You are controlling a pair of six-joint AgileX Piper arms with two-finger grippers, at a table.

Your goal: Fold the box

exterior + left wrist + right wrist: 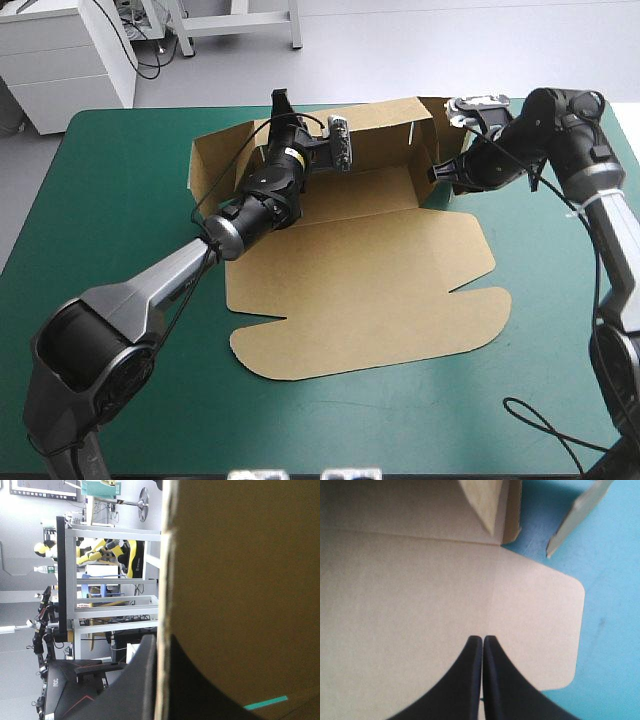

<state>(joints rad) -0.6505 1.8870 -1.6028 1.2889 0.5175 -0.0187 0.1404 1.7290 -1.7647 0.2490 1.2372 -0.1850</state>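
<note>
The brown box (370, 270) lies mid-table with its wide lid panel flat toward the front. Its back wall (385, 135) stands raised, and a side flap (212, 160) is up at the left. My left gripper (282, 105) sits at the top edge of the back wall. In the left wrist view the left gripper (162, 642) is shut on the box (240, 580), one black finger on each side of the board. My right gripper (442, 172) is at the box's right end. The right gripper (482, 639) is shut, its tips over the flat board (395, 605) beside a rounded side flap (540, 630).
Teal-green cover (120, 200) lies bare to the left of the box and along the front edge (400, 420). Ahead of the right gripper a small upright flap (492, 505) stands at the box corner, and a loose board tab (577, 515) sticks out over the cover.
</note>
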